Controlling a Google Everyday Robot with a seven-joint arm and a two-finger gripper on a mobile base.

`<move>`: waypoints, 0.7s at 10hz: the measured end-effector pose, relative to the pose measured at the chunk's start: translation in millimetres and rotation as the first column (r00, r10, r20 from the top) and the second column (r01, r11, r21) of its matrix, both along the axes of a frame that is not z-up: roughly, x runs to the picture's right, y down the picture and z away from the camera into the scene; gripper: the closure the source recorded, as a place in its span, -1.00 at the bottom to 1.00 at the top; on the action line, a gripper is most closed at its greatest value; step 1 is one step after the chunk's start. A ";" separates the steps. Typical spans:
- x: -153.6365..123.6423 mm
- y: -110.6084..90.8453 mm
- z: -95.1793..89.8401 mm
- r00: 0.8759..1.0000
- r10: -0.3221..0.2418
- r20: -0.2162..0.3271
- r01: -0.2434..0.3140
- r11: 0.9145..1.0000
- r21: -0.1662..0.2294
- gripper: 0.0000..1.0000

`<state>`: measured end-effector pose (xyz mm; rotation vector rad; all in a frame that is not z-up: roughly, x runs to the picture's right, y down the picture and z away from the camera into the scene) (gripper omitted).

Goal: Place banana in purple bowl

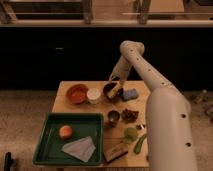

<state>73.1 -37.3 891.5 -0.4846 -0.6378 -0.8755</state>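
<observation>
The purple bowl [111, 91] is a dark round bowl at the back of the wooden table [62, 97], right of the white cup. My gripper [114, 87] hangs from the long white arm and reaches down over the bowl's right rim. A small yellow piece, the banana [115, 92], lies in the bowl, let go by the open gripper.
An orange bowl [77, 93] and a white cup [93, 95] stand left of the purple bowl. A blue sponge [130, 94] lies to its right. A green tray [70, 138] holds an orange fruit [65, 131] and a cloth. A small dark cup [113, 117], a green vegetable [139, 143] and other items lie at the front right.
</observation>
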 end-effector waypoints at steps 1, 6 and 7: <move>0.1 -1.2 -0.3 1.000 0.001 -0.002 -0.001 1.000 0.006 -0.60; 8.1 -10.4 -4.9 0.999 0.036 -0.028 -0.035 0.998 0.056 -0.60; 10.0 -14.0 -7.5 0.999 0.041 -0.033 -0.039 0.997 0.069 -0.60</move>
